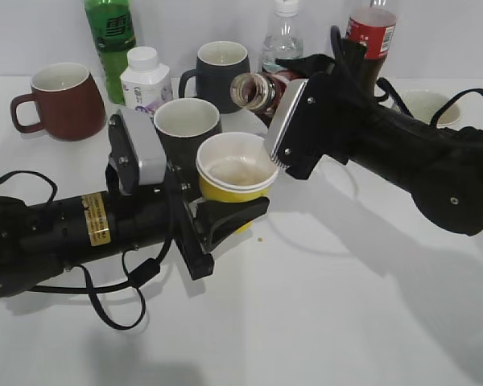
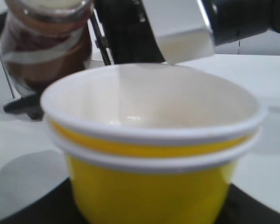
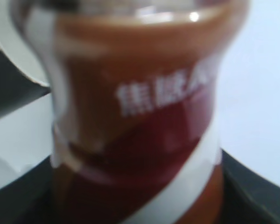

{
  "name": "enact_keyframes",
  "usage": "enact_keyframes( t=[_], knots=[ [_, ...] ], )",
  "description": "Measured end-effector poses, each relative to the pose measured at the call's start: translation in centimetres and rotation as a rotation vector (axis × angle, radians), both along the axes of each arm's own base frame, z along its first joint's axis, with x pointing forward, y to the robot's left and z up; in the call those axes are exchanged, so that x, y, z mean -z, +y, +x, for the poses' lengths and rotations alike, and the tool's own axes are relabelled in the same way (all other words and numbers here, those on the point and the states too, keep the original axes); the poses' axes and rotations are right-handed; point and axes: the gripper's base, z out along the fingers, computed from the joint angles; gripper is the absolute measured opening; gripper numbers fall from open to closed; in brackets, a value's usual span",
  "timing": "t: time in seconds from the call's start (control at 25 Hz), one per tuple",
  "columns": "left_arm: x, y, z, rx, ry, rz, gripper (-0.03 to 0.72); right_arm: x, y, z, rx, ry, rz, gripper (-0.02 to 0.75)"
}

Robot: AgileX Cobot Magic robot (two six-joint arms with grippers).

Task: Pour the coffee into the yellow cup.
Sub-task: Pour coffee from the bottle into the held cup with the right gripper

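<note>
My left gripper point(image 1: 225, 215) is shut on the yellow cup point(image 1: 236, 170) and holds it upright above the table. The cup fills the left wrist view point(image 2: 149, 186); its white inside shows only a faint brownish tint. My right gripper point(image 1: 294, 96) is shut on the brown coffee bottle point(image 1: 258, 90), which is tipped on its side with its open mouth pointing left, just behind and above the cup's far rim. The bottle fills the right wrist view point(image 3: 135, 116) and shows at the top left of the left wrist view point(image 2: 46, 42). No stream of coffee is visible.
Behind the cup stand a dark grey cup point(image 1: 187, 121), a dark mug point(image 1: 221, 74), a dark red mug point(image 1: 60, 100), a white pill bottle point(image 1: 145, 78), a green bottle point(image 1: 111, 36), a clear bottle point(image 1: 283, 36), a red-labelled cola bottle point(image 1: 372, 32) and a white cup point(image 1: 425, 104).
</note>
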Motion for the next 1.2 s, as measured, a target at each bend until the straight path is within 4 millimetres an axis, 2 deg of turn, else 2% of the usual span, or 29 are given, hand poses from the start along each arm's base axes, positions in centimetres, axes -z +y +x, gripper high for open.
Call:
enact_keyframes(
  t=[0.36,0.84,1.2],
  knots=[
    [0.6,1.3,0.0,-0.054,0.038,0.004,0.388,-0.4,0.1,0.0,-0.014,-0.14,-0.11,0.501],
    [0.6,1.2,-0.2,-0.036,0.034,0.008,0.388,-0.3,0.5,-0.4,-0.086,-0.235,-0.224,0.501],
    [0.7,1.2,-0.3,-0.016,0.036,0.019,0.388,-0.3,0.5,-0.4,-0.088,-0.25,-0.242,0.501]
  ],
)
